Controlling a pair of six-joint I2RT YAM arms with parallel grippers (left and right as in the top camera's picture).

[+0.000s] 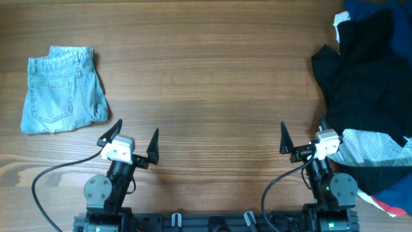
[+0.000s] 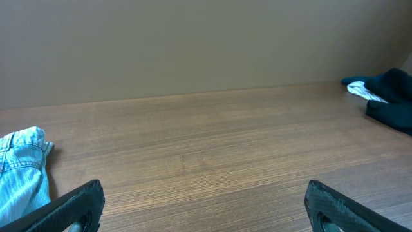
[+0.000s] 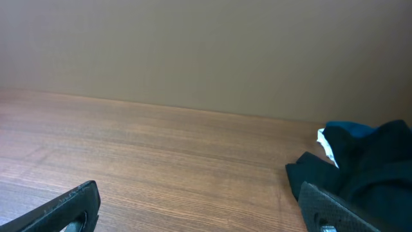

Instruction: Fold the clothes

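The pale light-blue jeans (image 1: 62, 90) lie folded into a compact bundle at the far left of the table, a back pocket and the waistband facing up. Their edge shows at the lower left of the left wrist view (image 2: 22, 171). My left gripper (image 1: 132, 138) is open and empty near the table's front edge, right of and nearer than the jeans. My right gripper (image 1: 302, 136) is open and empty at the front right, next to a pile of other clothes. Both pairs of fingers show spread wide in the wrist views (image 2: 203, 206) (image 3: 206, 206).
A pile of clothes fills the right side: a black garment (image 1: 364, 77), a dark blue cloth (image 1: 367, 9) at the top corner, a white dotted piece (image 1: 373, 148). The black garment also shows in the right wrist view (image 3: 360, 167). Cables trail from the arm bases.
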